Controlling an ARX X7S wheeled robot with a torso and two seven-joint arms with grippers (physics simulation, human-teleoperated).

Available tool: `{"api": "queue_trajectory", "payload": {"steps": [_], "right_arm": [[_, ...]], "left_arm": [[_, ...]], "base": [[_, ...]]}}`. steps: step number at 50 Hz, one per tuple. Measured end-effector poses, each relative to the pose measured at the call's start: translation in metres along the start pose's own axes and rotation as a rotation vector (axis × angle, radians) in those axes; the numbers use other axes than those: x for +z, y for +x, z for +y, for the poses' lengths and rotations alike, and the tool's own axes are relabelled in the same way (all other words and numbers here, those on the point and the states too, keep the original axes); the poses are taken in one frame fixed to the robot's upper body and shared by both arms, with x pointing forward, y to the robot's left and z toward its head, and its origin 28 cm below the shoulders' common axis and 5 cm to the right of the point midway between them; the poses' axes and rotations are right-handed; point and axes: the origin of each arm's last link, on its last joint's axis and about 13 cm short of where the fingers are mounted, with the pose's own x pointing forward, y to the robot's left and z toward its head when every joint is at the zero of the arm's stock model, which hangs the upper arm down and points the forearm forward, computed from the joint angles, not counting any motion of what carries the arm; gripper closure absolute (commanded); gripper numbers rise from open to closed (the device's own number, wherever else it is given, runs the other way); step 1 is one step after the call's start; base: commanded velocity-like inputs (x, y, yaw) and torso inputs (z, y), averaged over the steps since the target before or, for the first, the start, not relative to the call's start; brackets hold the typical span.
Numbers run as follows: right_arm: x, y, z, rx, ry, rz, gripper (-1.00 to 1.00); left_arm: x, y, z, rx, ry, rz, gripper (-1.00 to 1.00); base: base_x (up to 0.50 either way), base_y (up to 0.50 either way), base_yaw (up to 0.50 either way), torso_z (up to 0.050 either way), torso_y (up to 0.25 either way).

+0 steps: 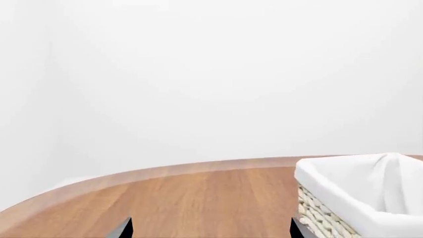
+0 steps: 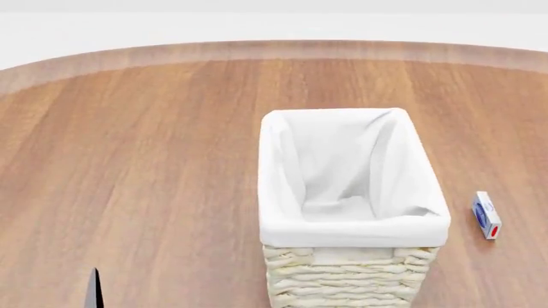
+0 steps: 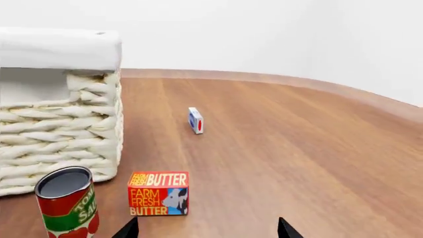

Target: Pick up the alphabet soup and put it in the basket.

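I count one basket (image 2: 353, 192), cream wicker with a white liner, upright mid-table (image 2: 137, 160); nothing shows inside it from the head view. One small blue-and-white box (image 2: 486, 215) lies on the wood well to its right. Right wrist view adds one red-and-green can (image 3: 66, 203) with a grey top just beside the basket's wicker wall, and one butter box (image 3: 158, 193) next to that can, apart from it. I can't find the soup can in any view. Right gripper (image 3: 206, 230): two dark fingertips spread wide, nothing between them. Left gripper (image 1: 211, 229): same, two tips parted over bare wood, the basket corner near one tip.
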Motion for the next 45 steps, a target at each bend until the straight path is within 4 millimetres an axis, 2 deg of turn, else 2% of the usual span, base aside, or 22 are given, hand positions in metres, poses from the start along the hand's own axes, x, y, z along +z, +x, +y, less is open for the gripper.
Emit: {"api": "queue_trajectory", "payload": {"steps": [45], "right_arm": [[-0.033, -0.006, 0.006, -0.018, 0.032, 0.067, -1.0]], "left_arm": [[0.0, 0.0, 0.0, 0.001, -0.003, 0.001, -1.0]], "base": [[0.0, 0.0, 0.0, 0.0, 0.0]]}}
